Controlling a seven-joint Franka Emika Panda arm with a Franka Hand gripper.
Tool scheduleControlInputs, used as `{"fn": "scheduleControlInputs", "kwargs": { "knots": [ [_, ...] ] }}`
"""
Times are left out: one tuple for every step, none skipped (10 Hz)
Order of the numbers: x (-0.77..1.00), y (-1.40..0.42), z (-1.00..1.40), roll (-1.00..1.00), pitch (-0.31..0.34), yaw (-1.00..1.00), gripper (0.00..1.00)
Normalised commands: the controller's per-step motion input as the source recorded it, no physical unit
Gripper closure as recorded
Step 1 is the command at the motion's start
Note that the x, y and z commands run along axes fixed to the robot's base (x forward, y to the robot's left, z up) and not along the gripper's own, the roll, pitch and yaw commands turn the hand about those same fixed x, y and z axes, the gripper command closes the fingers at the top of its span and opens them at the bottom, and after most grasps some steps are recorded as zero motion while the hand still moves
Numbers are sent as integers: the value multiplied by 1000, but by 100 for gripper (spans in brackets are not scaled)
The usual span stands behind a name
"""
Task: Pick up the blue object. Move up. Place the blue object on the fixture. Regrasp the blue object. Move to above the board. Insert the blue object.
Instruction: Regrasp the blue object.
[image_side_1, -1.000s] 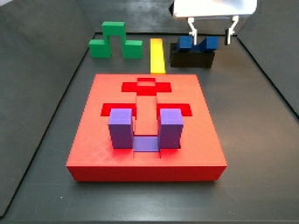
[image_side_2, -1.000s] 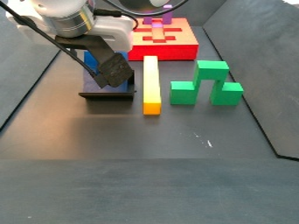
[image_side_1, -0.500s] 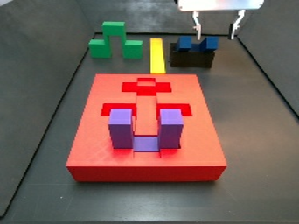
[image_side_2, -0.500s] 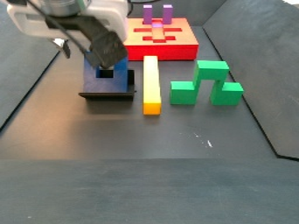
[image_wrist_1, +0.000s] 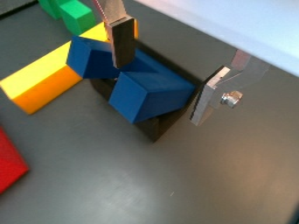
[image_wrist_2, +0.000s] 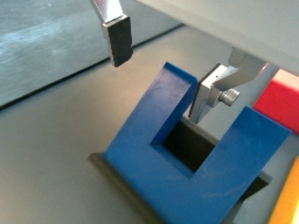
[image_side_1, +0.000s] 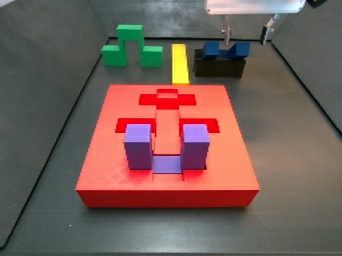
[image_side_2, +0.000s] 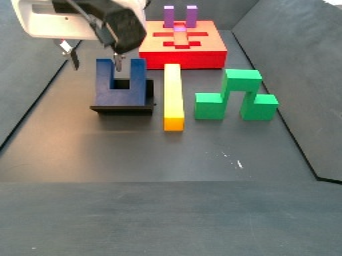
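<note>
Dark floor; hand (image_wrist_1: 170, 72) open, empty, above blue object (image_wrist_1: 135, 80).

Lighting evenly and softly from overhead, keeping all four views bright.
Casting only short, faint shadows beside the blue object (image_side_2: 122, 83) and the board (image_side_1: 120, 180); smearing slightly around the gripper (image_side_2: 118, 60), up at eleven o'clock in a side view; softening the nearest finger (image_wrist_1: 121, 39) in a wrist view; bleaching the white housing (image_side_1: 254, 5) at twelve o'clock; glinting weakly off the dark floor (image_side_2: 160, 190).
</note>
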Motion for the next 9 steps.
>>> {"fn": "scheduleControlInputs", "kwargs": {
  "knots": [
    [-114, 0, 0, 1000, -71, 237, 0],
    [-109, -100, -17, 1000, -94, 280, 0],
    [-100, -257, -69, 1000, -94, 329, 0],
    [-89, -303, -89, 1000, -89, 326, 0],
    [-83, -277, -83, 1000, -86, 326, 0],
    [-60, -231, -46, 1000, -54, 311, 0],
    [0, -189, 0, 1000, -11, 283, 0],
    [14, -111, 0, 1000, 0, 229, 0],
    [131, -6, 0, 1000, 0, 103, 0]
  ]
}}
